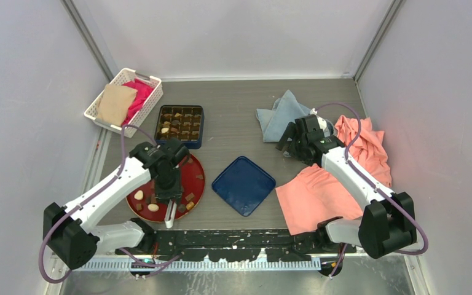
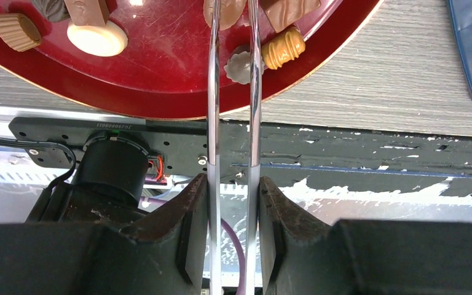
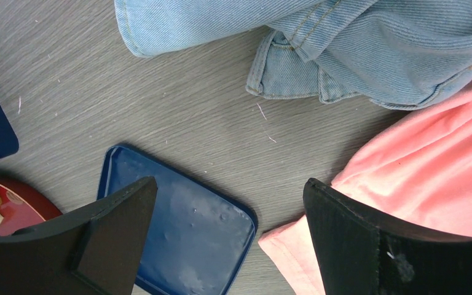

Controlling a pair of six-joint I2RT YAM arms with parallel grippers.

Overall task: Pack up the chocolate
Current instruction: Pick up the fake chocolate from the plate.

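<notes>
Several chocolate pieces (image 1: 153, 208), cream, tan and dark, lie on a round red plate (image 1: 193, 187) at the front left. More sit in a dark blue compartment box (image 1: 179, 125) behind it. My left gripper (image 1: 168, 184) is over the plate, shut on metal tongs (image 1: 171, 215). In the left wrist view the tongs (image 2: 214, 123) run up between my fingers (image 2: 190, 209) over the plate (image 2: 160, 67). A fluted grey-brown piece (image 2: 239, 66) lies between the arms, and the tongs' tips are out of frame. My right gripper (image 1: 289, 142) is open and empty above the table.
A blue lid (image 1: 243, 184) lies mid-table, to the front left of my right gripper (image 3: 178, 239). A white basket (image 1: 123, 92) of cloths stands back left. Denim cloth (image 3: 344, 49) and pink cloths (image 1: 319, 196) lie on the right. A black rail (image 1: 233, 239) runs along the near edge.
</notes>
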